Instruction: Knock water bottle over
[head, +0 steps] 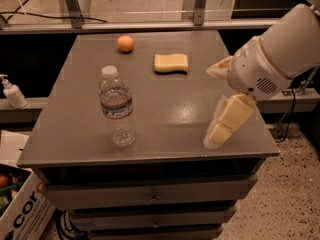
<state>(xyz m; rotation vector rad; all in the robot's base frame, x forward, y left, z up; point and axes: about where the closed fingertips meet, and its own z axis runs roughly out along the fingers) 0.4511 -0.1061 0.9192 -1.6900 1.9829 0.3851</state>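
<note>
The water bottle [116, 106] stands upright on the grey table [165, 109], toward its front left. It is clear ribbed plastic with a white cap and a red-white-blue label band. My gripper [210, 108] is over the table's front right part, well to the right of the bottle and apart from it. Its two cream fingers are spread open and empty: one fingertip [216, 71] points left, the other [214, 136] points down, well above the table top. The white arm housing [280, 54] comes in from the right.
A yellow sponge [171, 63] and an orange [125, 43] lie at the back of the table. A small white pump dispenser [12, 91] stands on a shelf at the left. A cardboard box [20, 211] sits on the floor at the lower left. Drawers [150, 196] sit under the table top.
</note>
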